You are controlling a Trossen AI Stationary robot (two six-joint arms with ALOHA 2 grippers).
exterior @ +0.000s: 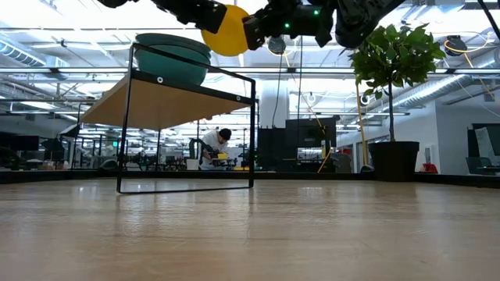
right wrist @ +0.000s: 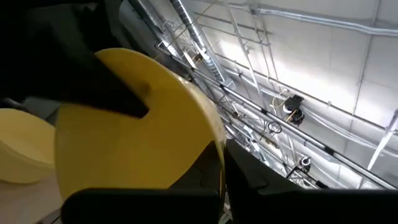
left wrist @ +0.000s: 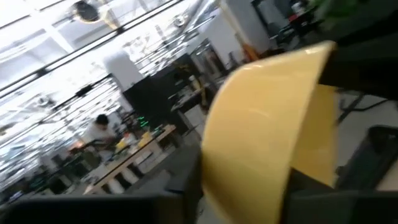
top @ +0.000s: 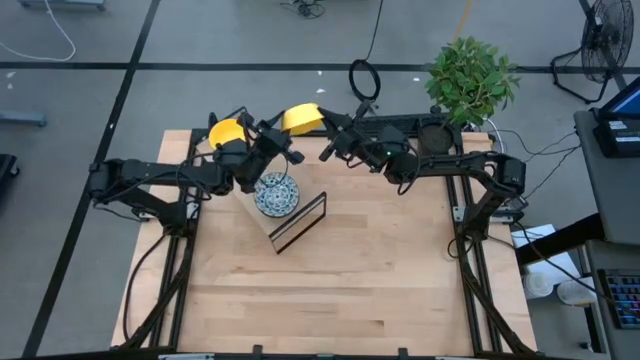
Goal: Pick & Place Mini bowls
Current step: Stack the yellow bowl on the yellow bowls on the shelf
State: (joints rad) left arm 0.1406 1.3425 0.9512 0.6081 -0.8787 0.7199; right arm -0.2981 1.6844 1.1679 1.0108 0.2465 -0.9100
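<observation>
The right end effector clamps a yellow bowl by its rim while the left closes on the same bowl; light, rigid, slick.

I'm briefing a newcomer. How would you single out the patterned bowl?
Find the small wire-framed shelf at the back left of the wooden table. The patterned bowl sits on it, white and blue, unlike the two yellow bowls.
</observation>
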